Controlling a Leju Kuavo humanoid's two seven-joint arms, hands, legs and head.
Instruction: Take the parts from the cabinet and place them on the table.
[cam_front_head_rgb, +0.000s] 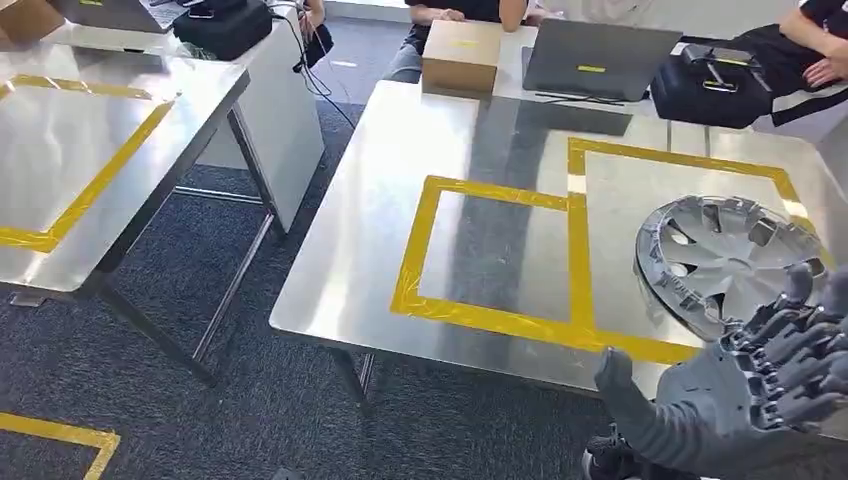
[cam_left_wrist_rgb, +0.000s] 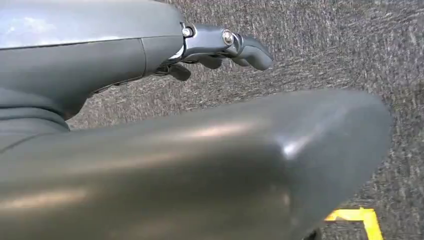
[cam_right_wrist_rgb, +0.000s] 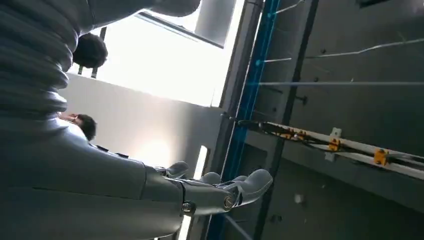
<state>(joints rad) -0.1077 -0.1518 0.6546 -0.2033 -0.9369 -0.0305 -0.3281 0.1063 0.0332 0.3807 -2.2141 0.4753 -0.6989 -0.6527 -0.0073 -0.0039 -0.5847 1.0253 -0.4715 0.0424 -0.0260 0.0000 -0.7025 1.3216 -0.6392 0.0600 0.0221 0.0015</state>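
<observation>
Steel table (cam_front_head_rgb: 340, 270) with yellow taped squares (cam_front_head_rgb: 575, 260) carries a grey wheel cover (cam_front_head_rgb: 725, 260) lying flat in the right-hand square; head view shows the right robot hand (cam_front_head_rgb: 770, 375) raised just before it, palm up, fingers spread, holding nothing; left wrist view shows the left robot hand (cam_left_wrist_rgb: 220, 50) over carpet (cam_left_wrist_rgb: 345, 55), fingers loosely curled, empty; right wrist view looks toward the ceiling.

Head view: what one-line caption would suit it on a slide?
Right robot hand, fingers spread, beside a grey wheel cover lying on the yellow-taped steel table.
</observation>
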